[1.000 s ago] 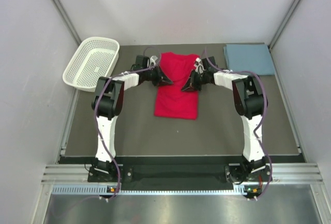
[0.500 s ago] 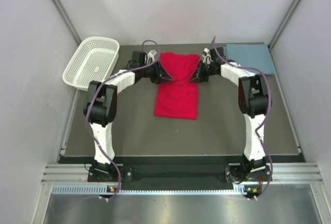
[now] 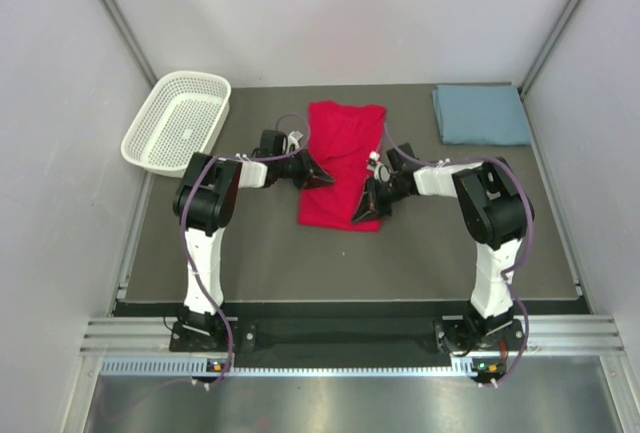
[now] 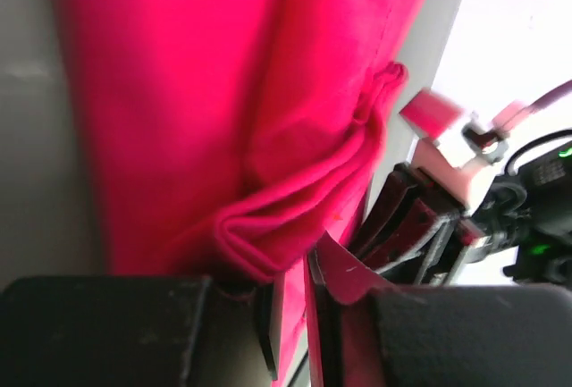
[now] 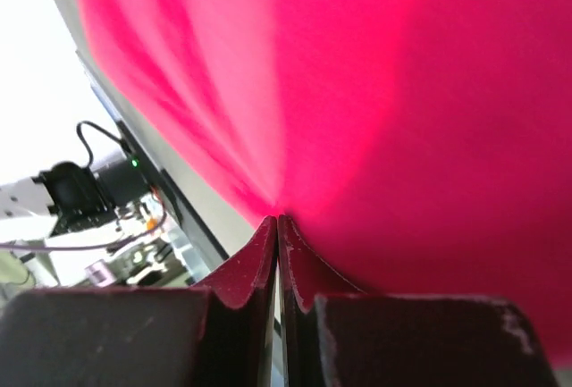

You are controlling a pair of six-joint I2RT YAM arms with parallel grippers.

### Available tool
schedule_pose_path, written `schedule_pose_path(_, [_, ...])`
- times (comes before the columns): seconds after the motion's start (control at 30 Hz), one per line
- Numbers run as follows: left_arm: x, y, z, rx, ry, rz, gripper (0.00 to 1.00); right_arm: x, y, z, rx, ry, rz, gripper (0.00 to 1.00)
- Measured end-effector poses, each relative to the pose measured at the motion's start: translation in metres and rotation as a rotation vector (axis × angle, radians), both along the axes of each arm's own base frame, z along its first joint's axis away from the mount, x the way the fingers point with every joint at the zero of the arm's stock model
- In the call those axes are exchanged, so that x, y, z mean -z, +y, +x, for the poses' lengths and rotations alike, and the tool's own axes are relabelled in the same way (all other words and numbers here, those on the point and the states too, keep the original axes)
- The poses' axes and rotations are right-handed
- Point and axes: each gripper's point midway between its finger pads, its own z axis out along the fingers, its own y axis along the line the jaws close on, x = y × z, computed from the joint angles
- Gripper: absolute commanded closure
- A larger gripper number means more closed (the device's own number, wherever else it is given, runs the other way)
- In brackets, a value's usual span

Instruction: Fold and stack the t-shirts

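Observation:
The red t-shirt (image 3: 343, 143) lies as a long narrow strip mid-table, collar end away from me. My left gripper (image 3: 318, 175) is at its left edge; in the left wrist view its jaws (image 4: 299, 266) stand a narrow slit apart with red cloth (image 4: 223, 92) in the slit and a rolled hem bunched at the tips. My right gripper (image 3: 362, 215) is at the near right corner. In the right wrist view it (image 5: 278, 219) is shut, with creases in the red cloth (image 5: 402, 92) running into the tips. The blue-grey t-shirt (image 3: 482, 115) lies folded at the far right.
A white mesh basket (image 3: 178, 121) stands at the far left corner, tilted over the table's edge. Grey walls close in both sides and the back. The right arm's gripper (image 4: 420, 217) shows close beside the left one in the left wrist view.
Both grippers came back from the shirt's middle toward me, the right one down to the near right corner. The left jaws opened wider and then narrowed again.

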Motion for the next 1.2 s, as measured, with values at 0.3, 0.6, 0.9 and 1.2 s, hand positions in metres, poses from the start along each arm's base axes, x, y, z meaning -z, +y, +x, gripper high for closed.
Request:
schedule_pose_path(0.3, [0.004,0.009,0.016,0.008,-0.023,0.076,0.79,0.007,-0.024,-0.036,-0.021,0.033,0.022,0.98])
schedule_pose_path(0.6, [-0.038,0.018,-0.009,0.054,-0.068,0.120,0.70,-0.037,-0.015,-0.009,-0.026,-0.099,0.059,0.99])
schedule_pose_path(0.9, [-0.032,0.021,-0.108,0.092,0.027,0.036,0.86,-0.004,-0.015,-0.005,0.000,-0.035,0.051,0.99])
schedule_pose_path(1.2, [0.020,0.054,-0.135,0.081,0.175,0.139,0.83,0.010,-0.039,-0.026,0.028,0.034,0.043,0.99])
